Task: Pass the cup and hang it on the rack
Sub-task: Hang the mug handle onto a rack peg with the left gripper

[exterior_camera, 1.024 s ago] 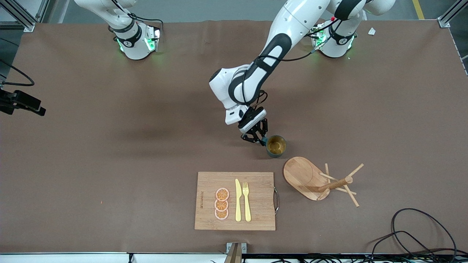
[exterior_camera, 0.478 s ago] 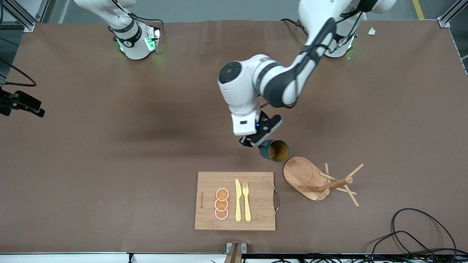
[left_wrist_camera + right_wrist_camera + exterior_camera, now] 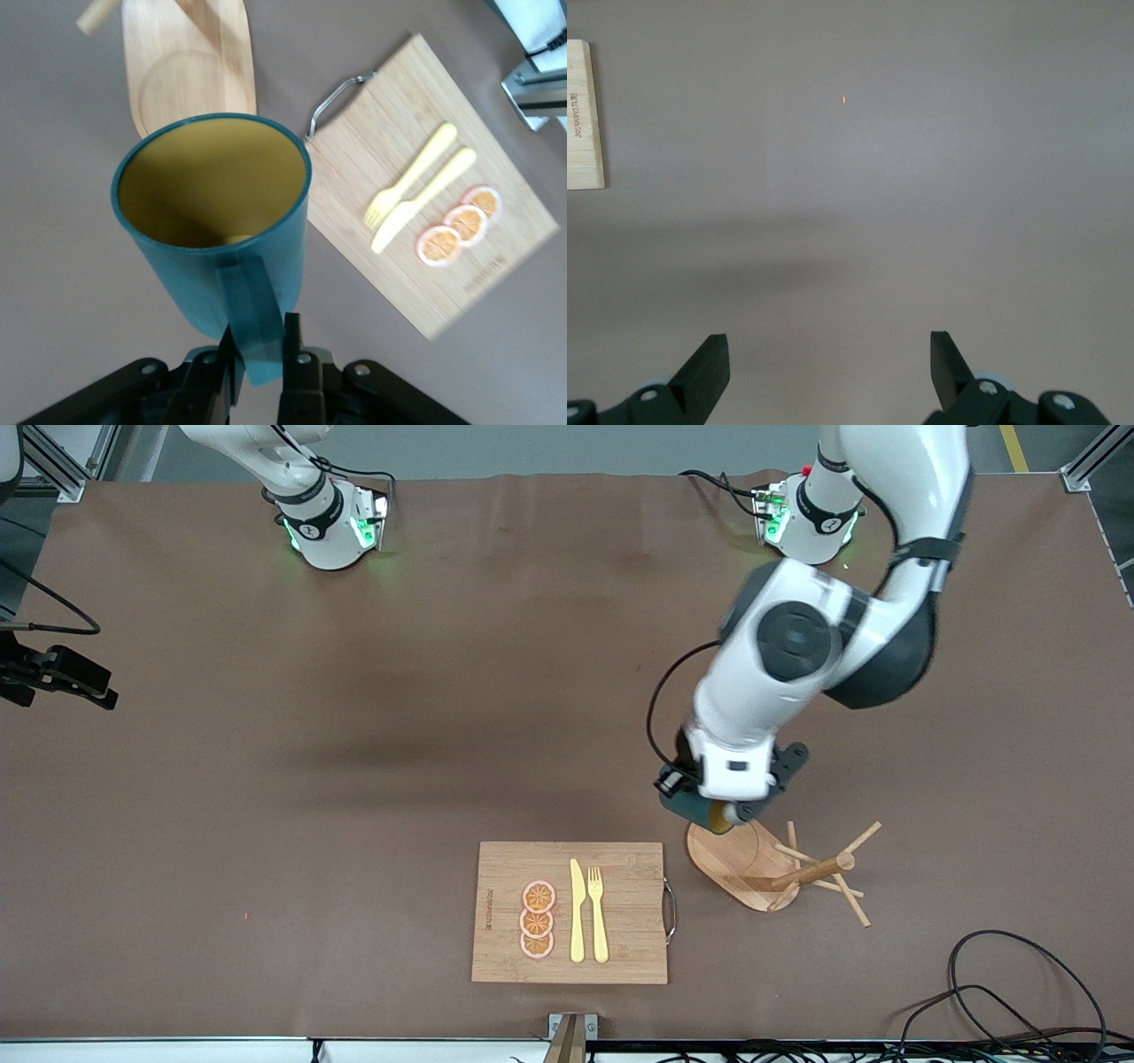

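Observation:
My left gripper (image 3: 259,332) is shut on the handle of the cup (image 3: 213,204), a teal mug with a yellow inside. In the front view the left wrist covers most of the cup (image 3: 694,811), which hangs over the edge of the rack's base. The rack (image 3: 802,871) is a light wooden mug tree with an oval base (image 3: 186,62), a post and thin pegs, toward the left arm's end of the table. My right gripper (image 3: 830,354) is open over bare table, holding nothing.
A bamboo cutting board (image 3: 571,912) lies beside the rack, toward the right arm's end, with a yellow knife (image 3: 577,911), a yellow fork (image 3: 598,912) and three orange slices (image 3: 537,921) on it. A black cable (image 3: 1019,992) loops near the front corner.
The left arm has swung the cup from over the table's middle toward the rack and tilted it, so it now hangs at the base's edge. The right gripper has stayed open.

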You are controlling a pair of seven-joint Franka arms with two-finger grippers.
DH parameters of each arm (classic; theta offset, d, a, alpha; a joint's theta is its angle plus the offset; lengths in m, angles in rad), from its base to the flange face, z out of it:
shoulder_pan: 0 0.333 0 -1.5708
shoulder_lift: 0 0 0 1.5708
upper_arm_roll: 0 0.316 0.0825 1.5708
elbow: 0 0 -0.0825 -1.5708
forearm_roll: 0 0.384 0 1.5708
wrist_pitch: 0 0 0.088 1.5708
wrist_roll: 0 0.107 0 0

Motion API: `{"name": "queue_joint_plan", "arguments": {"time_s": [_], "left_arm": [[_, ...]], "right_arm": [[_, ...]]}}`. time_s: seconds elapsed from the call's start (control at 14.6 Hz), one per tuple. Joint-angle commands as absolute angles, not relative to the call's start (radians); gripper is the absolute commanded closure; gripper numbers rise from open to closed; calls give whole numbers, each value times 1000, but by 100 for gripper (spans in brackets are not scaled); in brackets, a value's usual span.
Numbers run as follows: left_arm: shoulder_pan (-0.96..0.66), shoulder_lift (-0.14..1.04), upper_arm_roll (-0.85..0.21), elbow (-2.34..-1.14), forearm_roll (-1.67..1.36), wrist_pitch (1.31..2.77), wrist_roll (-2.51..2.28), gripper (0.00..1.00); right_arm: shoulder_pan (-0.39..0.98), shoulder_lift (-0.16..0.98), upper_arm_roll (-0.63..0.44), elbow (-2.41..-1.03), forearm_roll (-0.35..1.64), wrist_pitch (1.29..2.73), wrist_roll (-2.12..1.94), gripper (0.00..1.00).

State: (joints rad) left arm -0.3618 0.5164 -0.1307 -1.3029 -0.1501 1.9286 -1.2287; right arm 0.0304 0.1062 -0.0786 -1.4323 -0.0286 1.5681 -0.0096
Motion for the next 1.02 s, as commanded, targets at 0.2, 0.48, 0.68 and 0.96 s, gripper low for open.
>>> {"name": "queue_joint_plan", "arguments": {"time_s": [0.2, 0.48, 0.68, 0.96], "left_arm": [[-206, 515, -141, -1301, -542, 1933, -1113, 99], [-118, 531, -138, -1304, -745, 1928, -1034, 99], [-100, 552, -137, -1305, -793, 1925, -1014, 99], [-61, 569, -137, -1307, -836, 1922, -1014, 99]], "right_arm": [[15, 95, -58, -1434, -51, 1571, 6, 0], [15, 95, -58, -1436, -44, 1568, 21, 0], [14, 95, -60, -1436, -51, 1569, 20, 0], [15, 97, -60, -1436, -52, 1572, 21, 0]]}}
